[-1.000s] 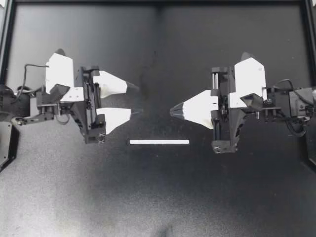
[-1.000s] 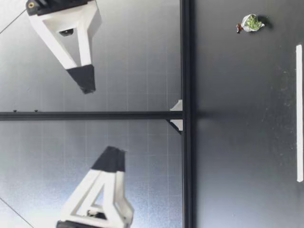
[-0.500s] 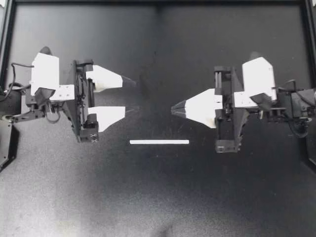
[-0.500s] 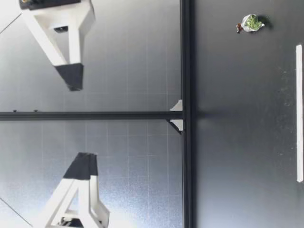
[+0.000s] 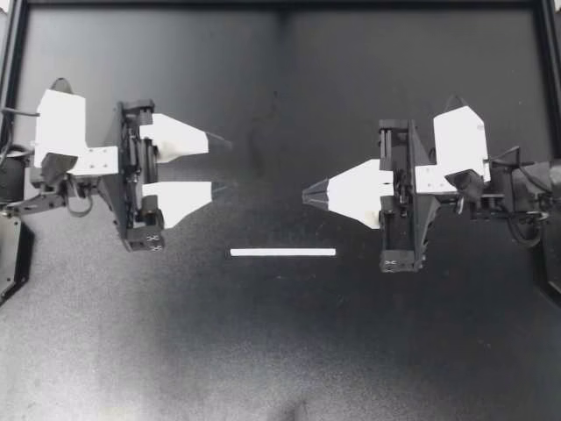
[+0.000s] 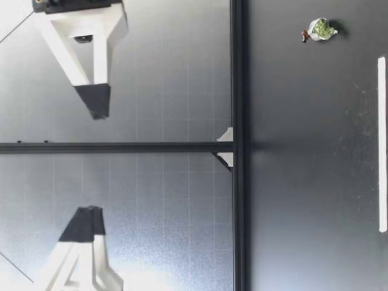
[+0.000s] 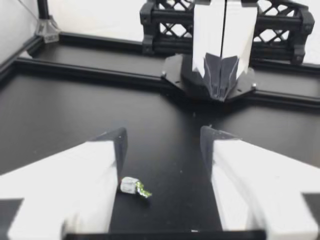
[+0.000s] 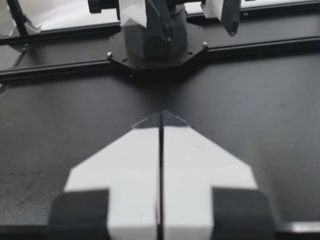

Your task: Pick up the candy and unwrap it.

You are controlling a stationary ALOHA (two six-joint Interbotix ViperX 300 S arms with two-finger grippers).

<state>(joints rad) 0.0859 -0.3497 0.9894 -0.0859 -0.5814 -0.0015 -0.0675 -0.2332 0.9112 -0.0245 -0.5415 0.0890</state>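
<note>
The candy [image 7: 134, 187], a small white and green wrapped piece, lies on the black table [image 7: 60, 120] far below my left gripper [image 5: 226, 163], and nothing is touching it. In the low view the candy [image 6: 320, 29] sits beyond the white strip, well below both raised grippers. I cannot make it out in the top view. My left gripper [image 7: 162, 142] is open and empty. My right gripper [image 5: 305, 195] is shut and empty, pointing at the left one across a gap. Both my right gripper [image 6: 97, 106] and my left gripper [image 6: 85, 221] hang high above the table.
A thin white strip [image 5: 282, 253] lies flat on the table nearer the front edge, between the two arms. A black frame rail [image 6: 237, 145] borders the table's far side. The right arm's base [image 7: 210, 75] stands ahead of the left gripper.
My left arm has pulled back toward its own side and risen, and its fingers have drawn somewhat closer together. The right gripper has barely shifted. The candy has not moved.
</note>
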